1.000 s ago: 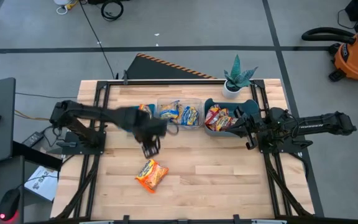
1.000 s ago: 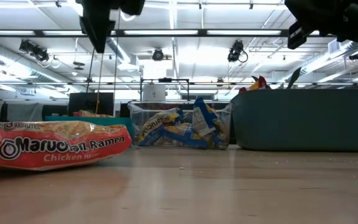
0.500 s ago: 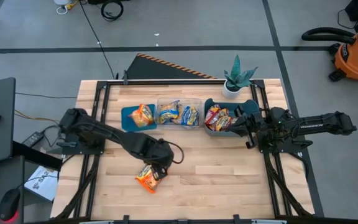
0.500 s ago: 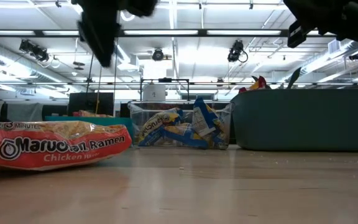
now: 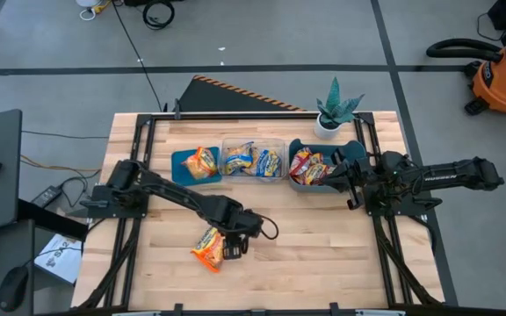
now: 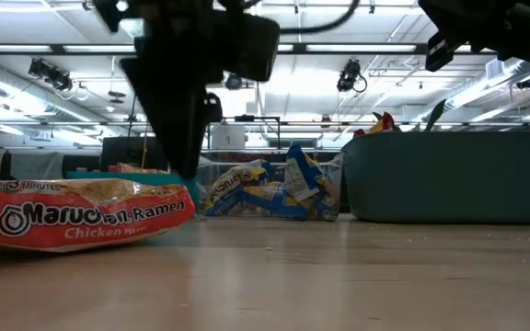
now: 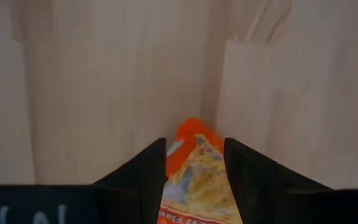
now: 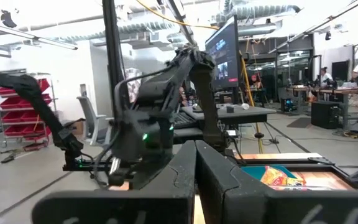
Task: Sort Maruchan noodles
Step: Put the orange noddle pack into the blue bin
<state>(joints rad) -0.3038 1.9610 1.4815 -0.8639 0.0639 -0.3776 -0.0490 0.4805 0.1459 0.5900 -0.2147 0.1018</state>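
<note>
One orange-red Maruchan packet (image 5: 208, 248) lies flat on the bare wood near the table's middle; the low view shows it large at the left (image 6: 76, 214). My left gripper (image 5: 234, 243) has come down at the packet's right end, open, and in the left wrist view (image 7: 194, 146) its fingers stand on either side of the packet's end (image 7: 194, 167). More packets lie in three bins along the far side. My right gripper (image 5: 350, 182) waits shut (image 8: 195, 155) beside the large teal bin. My left gripper comes from above, pointing down, with its fingers (image 7: 149, 167) astride the orange packet's narrow end (image 7: 191, 134). The packet lies flat on the table. I cannot tell whether the fingers touch it.
A small teal tray (image 5: 179, 167) holds an orange packet, a clear bin (image 5: 253, 142) holds blue-and-yellow ones, and a large teal bin (image 5: 293, 184) holds red ones. A potted plant (image 5: 334, 110) stands at the far edge. Bare wood lies right of the loose packet.
My left gripper has travelled from just in front of the bins toward the near edge and a little to the right. It has come down onto the right end of the loose orange packet. The right arm has kept still.
</note>
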